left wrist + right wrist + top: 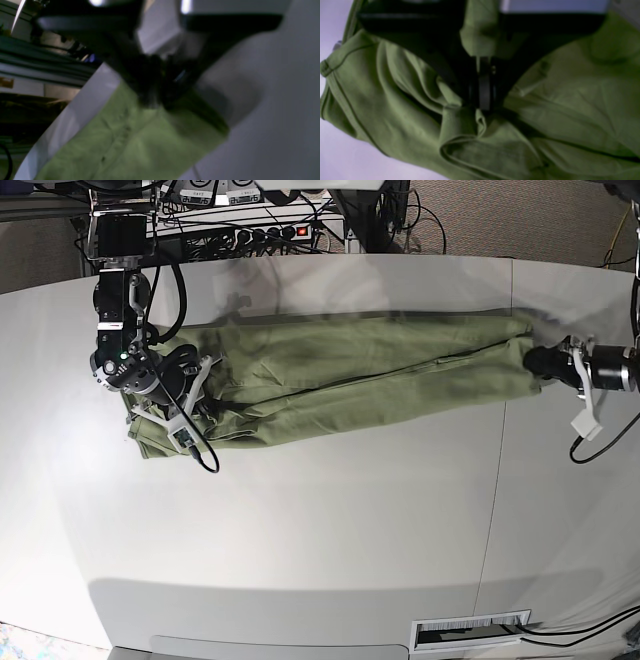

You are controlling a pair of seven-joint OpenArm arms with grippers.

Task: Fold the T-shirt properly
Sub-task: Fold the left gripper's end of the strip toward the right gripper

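The olive T-shirt (340, 375) lies stretched across the counter (330, 520); right pincer (482, 108) at nine o'clock pinches its fabric; left pincer (160, 105) at three o'clock, state unclear.

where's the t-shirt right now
In the base view the T-shirt lies stretched across the table's far half, between the right claw and left claw.

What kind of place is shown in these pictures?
Probably a robotics lab: a bare white table with a T-shirt stretched between two arms, and a power strip with tangled cables behind it.
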